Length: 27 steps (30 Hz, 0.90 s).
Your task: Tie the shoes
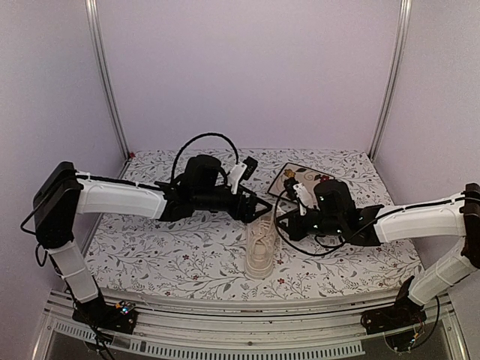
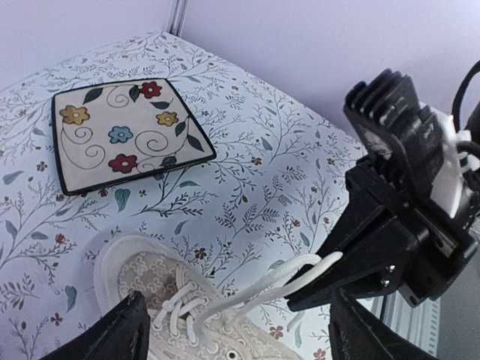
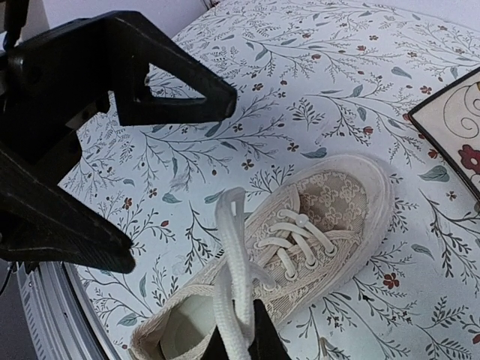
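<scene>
The flowered table (image 1: 150, 255) fills the lower half of the overhead view. Just above the shoe (image 1: 261, 251), which lies lower centre with its toe toward the top of the frame, the left gripper (image 3: 182, 182) hovers with its 2 fingers spread wide, holding nothing, probably ready to take a strand. The right gripper (image 2: 300, 296) is clamped on the laces (image 3: 229, 247), lifting 2 strands off the eyelets, seemingly to form a loop. The shoe has nothing inside. The tile (image 2: 124, 131), upper left of the left wrist view, carries nothing.

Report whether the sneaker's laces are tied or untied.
Untied: the right gripper pinches a loose lace above the sneaker; no knot shows.
</scene>
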### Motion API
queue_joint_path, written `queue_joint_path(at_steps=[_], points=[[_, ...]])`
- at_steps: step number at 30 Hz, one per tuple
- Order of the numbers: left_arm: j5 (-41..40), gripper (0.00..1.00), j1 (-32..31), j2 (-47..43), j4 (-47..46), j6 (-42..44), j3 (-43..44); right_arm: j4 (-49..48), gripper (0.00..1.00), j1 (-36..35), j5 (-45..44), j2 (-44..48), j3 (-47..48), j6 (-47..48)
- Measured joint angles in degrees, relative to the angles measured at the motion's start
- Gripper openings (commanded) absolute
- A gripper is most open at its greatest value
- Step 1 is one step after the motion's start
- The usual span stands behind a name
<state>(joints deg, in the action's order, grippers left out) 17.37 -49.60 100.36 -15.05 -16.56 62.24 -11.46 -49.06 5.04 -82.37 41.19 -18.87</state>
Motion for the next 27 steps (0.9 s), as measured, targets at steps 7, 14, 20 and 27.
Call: queue_joint_path(at_steps=[7, 14, 20, 27], points=[[3.5, 0.77, 0.0, 4.0, 2.2, 9.8, 3.4, 0.0, 0.06, 0.0, 0.1, 0.7, -0.5, -0.6], [5.6, 0.67, 0.0, 5.8, 5.9, 16.0, 5.9, 0.0, 0.06, 0.0, 0.1, 1.2, -0.5, -1.0], [5.1, 0.54, -0.3, 7.6, 7.6, 18.9, 8.9, 0.0, 0.06, 0.0, 0.1, 1.2, -0.5, -1.5], [4.7, 0.51, -0.5, 9.6, 9.6, 20.7, 11.1, 0.3, 0.08, 0.0, 0.0, 1.2, -0.5, -1.7]])
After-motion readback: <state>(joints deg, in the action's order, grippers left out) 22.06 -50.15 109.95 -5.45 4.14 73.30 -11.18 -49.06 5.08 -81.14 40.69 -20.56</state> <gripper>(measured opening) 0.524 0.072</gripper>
